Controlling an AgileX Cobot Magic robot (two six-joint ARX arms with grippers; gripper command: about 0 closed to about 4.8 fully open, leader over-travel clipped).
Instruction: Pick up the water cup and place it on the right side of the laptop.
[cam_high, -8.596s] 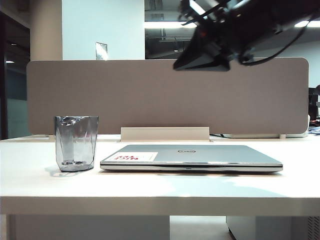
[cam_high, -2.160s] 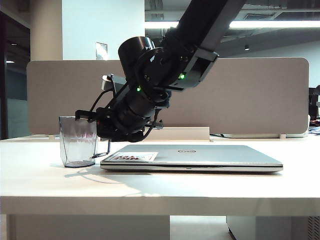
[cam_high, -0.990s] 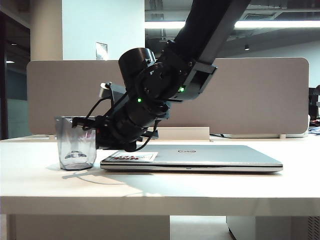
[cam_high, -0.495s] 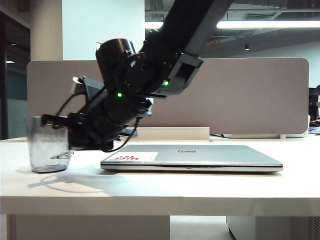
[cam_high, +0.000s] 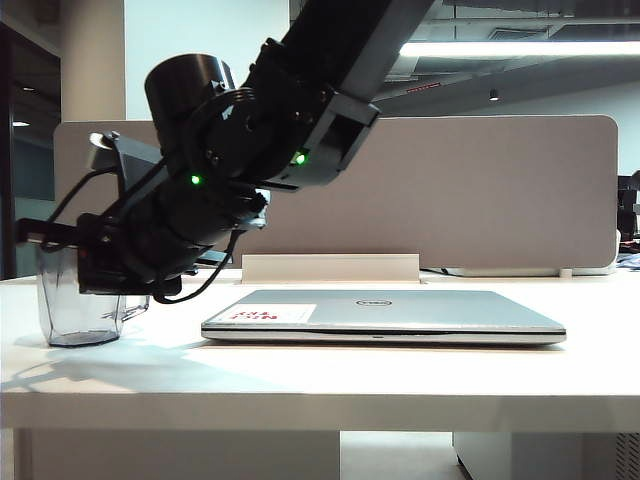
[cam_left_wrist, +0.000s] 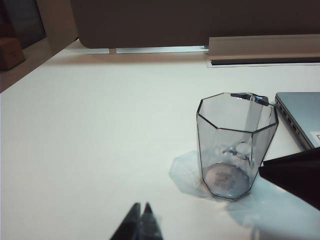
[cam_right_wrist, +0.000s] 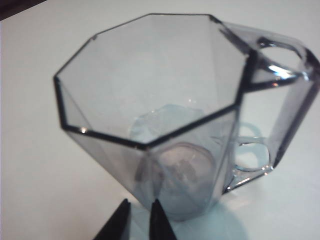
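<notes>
white table (cam_high: 400, 375) holds the slim silver-grey closed laptop (cam_high: 385, 315). black right arm (cam_high: 250, 130) reaches across to its left side; right gripper (cam_high: 75, 265) clamps the rim of the transparent smoky-grey faceted tumbler (cam_high: 78, 305), still on the table. left gripper (cam_left_wrist: 141, 220): fingertips together, empty.

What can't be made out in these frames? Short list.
- Right end effector grip: in the exterior view its dark body covers the cup rim, and the right wrist view cuts off all but the fingertips. Held or only touching is unclear.
- Laptop: the left wrist view shows only a corner, at the frame edge.
- Sticker print: too small to read in the exterior view.
</notes>
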